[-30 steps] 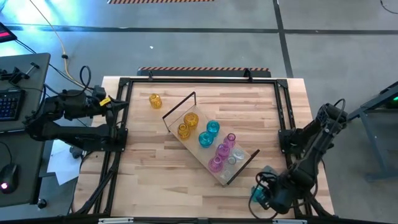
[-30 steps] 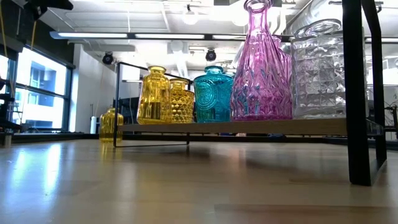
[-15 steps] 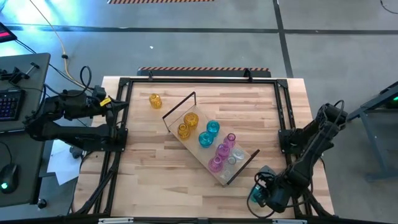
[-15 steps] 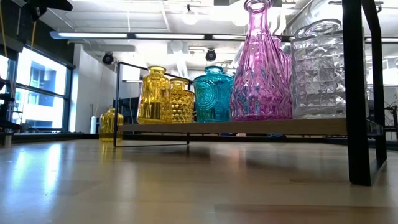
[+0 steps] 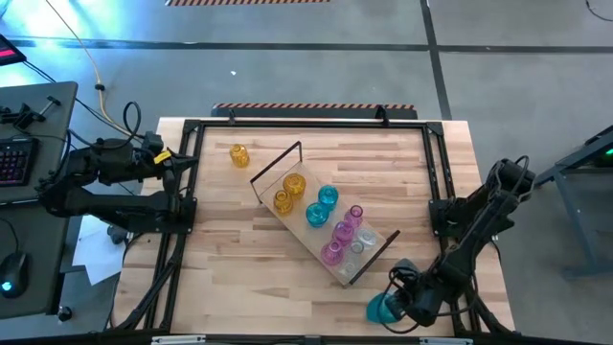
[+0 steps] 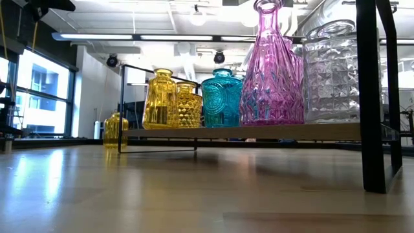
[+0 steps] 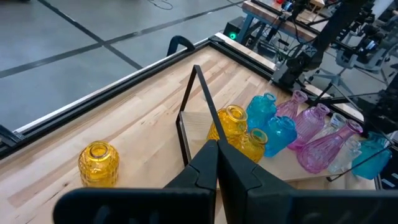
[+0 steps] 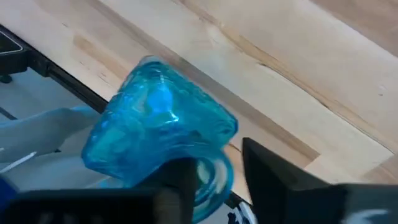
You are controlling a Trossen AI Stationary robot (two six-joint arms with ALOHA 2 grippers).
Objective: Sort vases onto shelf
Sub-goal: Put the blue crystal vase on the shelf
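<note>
right jaws [image 8: 214, 180] clamp teal vase [image 8: 158, 127] | at table's near edge [image 5: 287, 326] | left jaws [image 7: 217, 163] closed, empty

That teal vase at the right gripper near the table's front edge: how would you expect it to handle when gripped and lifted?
The teal vase looks like smooth, faceted glass, so probably rigid, breakable and slippery. The right gripper has it by the rim, body tilted outward, so it may swing or slip. It hangs at the table edge, so a drop could miss the wood.

Amber, teal, pink, clear vases [image 5: 321, 216]
</note>
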